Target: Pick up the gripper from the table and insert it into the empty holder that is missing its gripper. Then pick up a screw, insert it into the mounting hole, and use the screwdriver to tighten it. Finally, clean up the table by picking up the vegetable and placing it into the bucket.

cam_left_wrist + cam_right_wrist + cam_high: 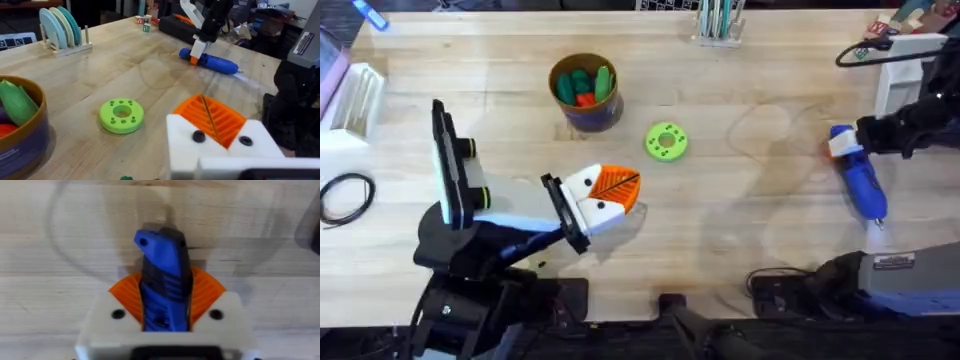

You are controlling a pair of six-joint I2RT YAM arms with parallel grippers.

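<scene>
Right gripper (165, 312) clamps the screwdriver (860, 180) on pale wooden table (740, 230).

Counter (740, 230): pale wood, faint grain lines. Left claw (612, 192): white finger bases with black screw dots, orange ribbed pads. Right claw (165, 311): same white and orange, black dots. Screwdriver (860, 180): bright blue, a black ribbed panel along the body in the right wrist view, pale tip. Bucket (588, 92): dark blue sides, tan rim; green and red-orange pieces inside. Ring disc (666, 142): lime green, small holes. Plates in rack (61, 26): pale teal and light blue. Cable loop (346, 196): black. Arm bodies: black with white-grey covers.
</scene>
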